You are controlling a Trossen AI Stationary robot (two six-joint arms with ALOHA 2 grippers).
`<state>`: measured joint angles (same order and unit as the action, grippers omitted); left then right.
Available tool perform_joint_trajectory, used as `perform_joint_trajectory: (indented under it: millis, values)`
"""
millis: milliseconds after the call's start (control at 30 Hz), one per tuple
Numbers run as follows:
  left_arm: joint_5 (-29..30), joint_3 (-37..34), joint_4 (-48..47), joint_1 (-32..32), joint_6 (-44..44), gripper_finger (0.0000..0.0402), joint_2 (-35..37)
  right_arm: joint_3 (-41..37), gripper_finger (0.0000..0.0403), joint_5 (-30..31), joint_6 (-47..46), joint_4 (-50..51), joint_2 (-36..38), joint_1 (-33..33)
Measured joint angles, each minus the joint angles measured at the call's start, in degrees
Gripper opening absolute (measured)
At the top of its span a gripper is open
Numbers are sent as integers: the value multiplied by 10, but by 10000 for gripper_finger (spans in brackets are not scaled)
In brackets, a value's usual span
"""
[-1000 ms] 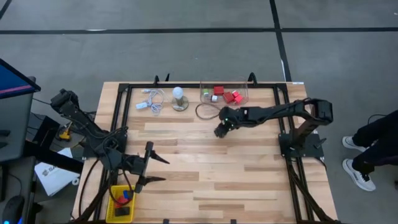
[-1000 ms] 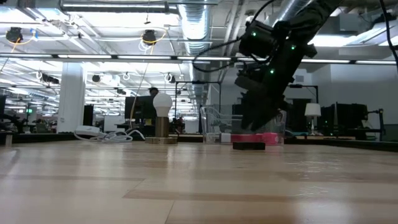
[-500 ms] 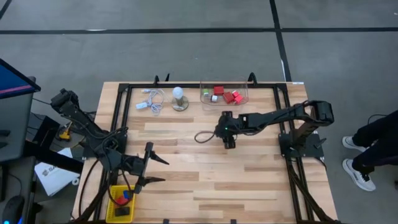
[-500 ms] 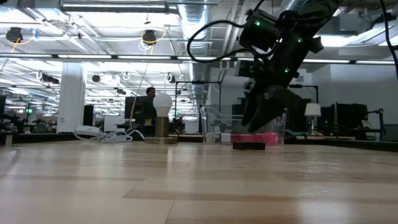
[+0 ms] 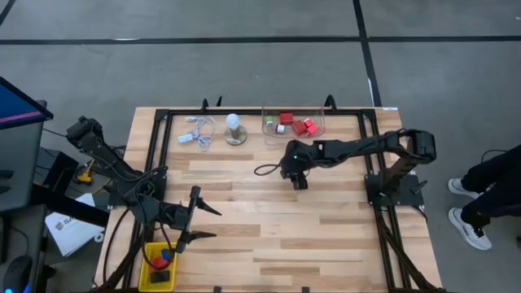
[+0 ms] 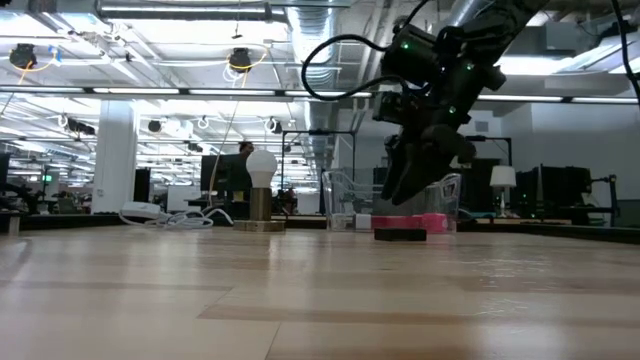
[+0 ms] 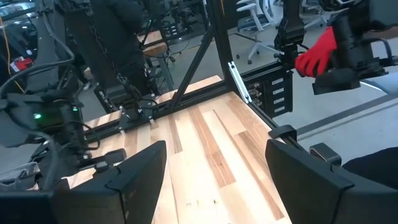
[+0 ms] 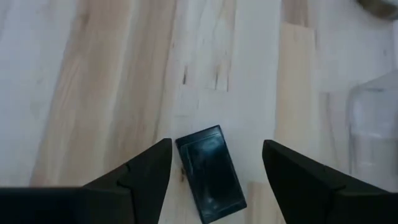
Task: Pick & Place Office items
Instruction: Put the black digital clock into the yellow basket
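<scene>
A black flat block [image 8: 210,171] lies flat on the wooden table [image 5: 244,212]; it also shows in the low view [image 6: 400,235]. My right gripper [image 8: 211,186] is open and points down just above it, one finger on either side, touching nothing; it also shows in the high view [image 5: 296,176] and in the low view [image 6: 398,195]. My left gripper [image 5: 210,221] is open and empty near the table's near left, beside a yellow bin [image 5: 146,273] that holds red, blue and black blocks.
A clear bin [image 5: 319,129] at the far edge holds red, white and green blocks. A white bulb on a round base [image 5: 234,129] and a white coiled cable [image 5: 199,130] lie far left of it. A dark frame [image 5: 163,146] borders the table.
My right gripper has gone a little toward the table's near edge and has turned about its wrist, and now stands over the black block. The loop of cable on its arm has swung with it. The block has stayed where it was.
</scene>
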<state>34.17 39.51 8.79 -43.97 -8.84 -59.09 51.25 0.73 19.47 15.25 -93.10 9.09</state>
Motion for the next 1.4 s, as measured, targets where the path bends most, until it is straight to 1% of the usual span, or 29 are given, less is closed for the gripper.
perform_joint_trajectory:
  millis: [200, 300, 433, 533, 600, 733, 833, 933, 1000, 1100, 1267, 1333, 1400]
  values:
    - [0, 0, 1, 0, -2, 271, 0, 1, 244, -62, -19, 19, 0, 35]
    - [0, 0, 2, 0, -2, 271, 0, 1, 244, -66, -17, 34, 0, 44]
    - [0, 0, 2, 0, -3, 271, 0, 1, 244, -66, -10, 23, -2, 49]
    - [0, 0, 2, 0, -3, 271, 0, 11, 244, -66, -13, 31, -29, 51]
    - [0, 0, 3, 0, -3, 271, 0, 26, 244, -66, -12, 36, -66, 49]
    - [1, 0, -2, 0, -2, 271, 0, 72, 244, -43, 13, 91, -127, 41]
    - [1, 0, -3, 0, 0, 271, 0, 97, 244, -63, 12, 115, -150, 41]
    - [1, 0, -7, 0, 0, 271, 0, 119, 242, -61, -5, 138, -163, 34]
    - [1, 0, -10, 0, 2, 271, 0, 127, 235, -56, -12, 150, -165, 25]
    - [1, 0, -12, 0, 13, 271, 0, 130, 213, -49, -26, 155, -166, 7]
    - [0, 0, -14, 0, 21, 271, 0, 130, 146, -41, -83, 154, -167, -20]
    - [1, 0, -19, 0, 24, 271, 0, 130, 142, -48, -106, 151, -167, -33]
    - [0, 0, -35, 0, 32, 271, 0, 129, 142, -83, -128, 144, -160, -50]
